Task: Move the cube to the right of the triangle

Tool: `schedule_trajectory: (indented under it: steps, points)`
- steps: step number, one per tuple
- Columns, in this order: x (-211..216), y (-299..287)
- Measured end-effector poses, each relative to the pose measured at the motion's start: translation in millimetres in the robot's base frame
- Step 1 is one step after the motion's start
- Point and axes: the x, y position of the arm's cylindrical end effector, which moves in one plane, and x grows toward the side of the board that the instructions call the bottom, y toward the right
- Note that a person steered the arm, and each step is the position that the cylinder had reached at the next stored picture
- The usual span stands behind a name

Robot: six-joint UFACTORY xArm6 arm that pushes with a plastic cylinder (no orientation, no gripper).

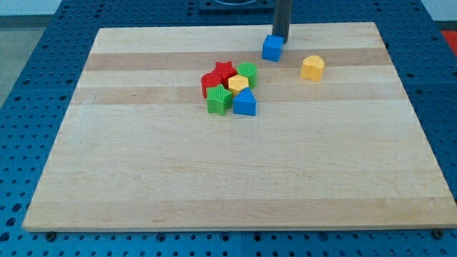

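- Tip of my rod (280,41) sits just above the blue cube (272,48) in the view, touching or almost touching its far edge; I cannot tell which.
- No claw exists on this arm, so nothing spreads or pinches.
- Blue cube rests near the view's top edge of the wooden table (235,171), up and to the right of the cluster.
- Blue triangle (245,103) lies at the cluster's lower right, touching the green block (219,101) and the small yellow block (238,83).
- Red star (225,70), a red block (211,81) and a green round block (248,72) complete the cluster.
- Yellow heart-like block (312,68) stands apart, right of the cube.
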Motion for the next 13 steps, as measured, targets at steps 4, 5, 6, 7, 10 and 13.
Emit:
schedule_trajectory:
  steps: [4,5,6,7,10,13]
  points:
    - [2.9,-54.4]
    - [2.9,-72.9]
    - [4.7,-72.0]
    - [11.2,-51.3]
    - [14.0,-24.9]
    - [26.9,-5.0]
